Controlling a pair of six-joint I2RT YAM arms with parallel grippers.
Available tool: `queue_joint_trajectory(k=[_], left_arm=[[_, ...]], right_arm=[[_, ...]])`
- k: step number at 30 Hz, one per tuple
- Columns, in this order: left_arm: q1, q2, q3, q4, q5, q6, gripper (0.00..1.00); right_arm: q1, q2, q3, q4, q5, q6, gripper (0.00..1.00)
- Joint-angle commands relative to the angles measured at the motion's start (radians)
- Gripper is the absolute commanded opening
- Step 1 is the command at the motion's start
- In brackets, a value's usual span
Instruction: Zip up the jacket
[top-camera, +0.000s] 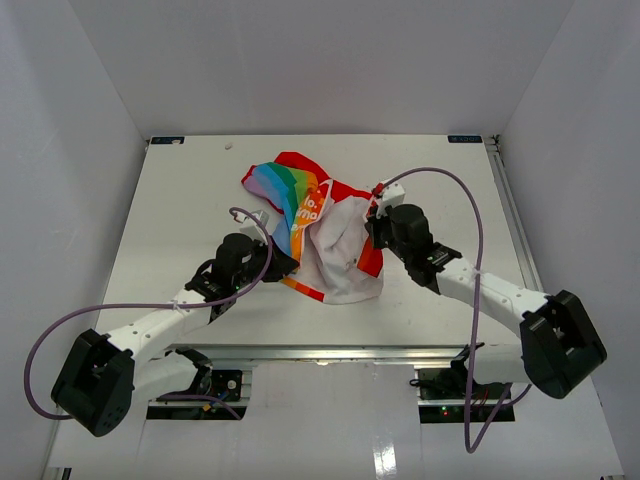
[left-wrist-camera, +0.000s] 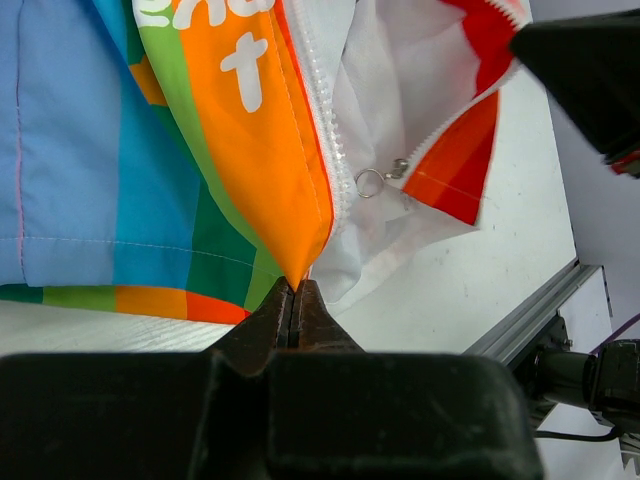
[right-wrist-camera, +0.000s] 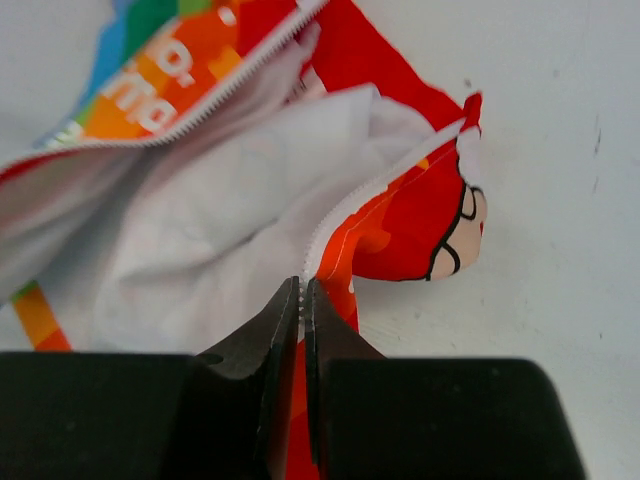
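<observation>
Two grippers hold the open jacket (top-camera: 335, 255) at the middle of the table (top-camera: 170, 220). Nearest, we see the left gripper (left-wrist-camera: 297, 290) pinching the hem corner of the rainbow panel (left-wrist-camera: 250, 150) beside its zipper teeth. The right gripper (right-wrist-camera: 303, 287) pinches the toothed edge of the red panel (right-wrist-camera: 390, 225). Farther on, the two fronts lie apart, so we judge zipping not yet begun. A ring pull (left-wrist-camera: 370, 182) shows, but we cannot tell whether its slider is seated. The far collar is bunched and hidden.

A white table (top-camera: 180, 200) carries the jacket (top-camera: 335, 255), lying crumpled and unzipped near the middle, rainbow panel toward the far left, white lining showing
</observation>
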Motion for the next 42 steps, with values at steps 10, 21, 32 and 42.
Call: queue_joint_trajectory(k=[10,21,32,42], left_arm=[[-0.005,-0.006,0.016,0.007,0.001,0.010,0.00],[-0.005,-0.018,0.013,0.004,0.002,0.010,0.00],[-0.007,-0.020,0.013,0.002,-0.005,0.010,0.00],[-0.007,-0.010,0.016,0.002,-0.002,0.011,0.00]], right_arm=[[0.002,0.038,0.042,-0.009,0.110,-0.029,0.08],[0.001,0.284,0.145,0.009,0.090,-0.047,0.14],[-0.001,0.278,0.192,-0.073,0.222,0.015,0.61],[0.061,0.091,0.150,-0.348,0.316,0.199,0.37]])
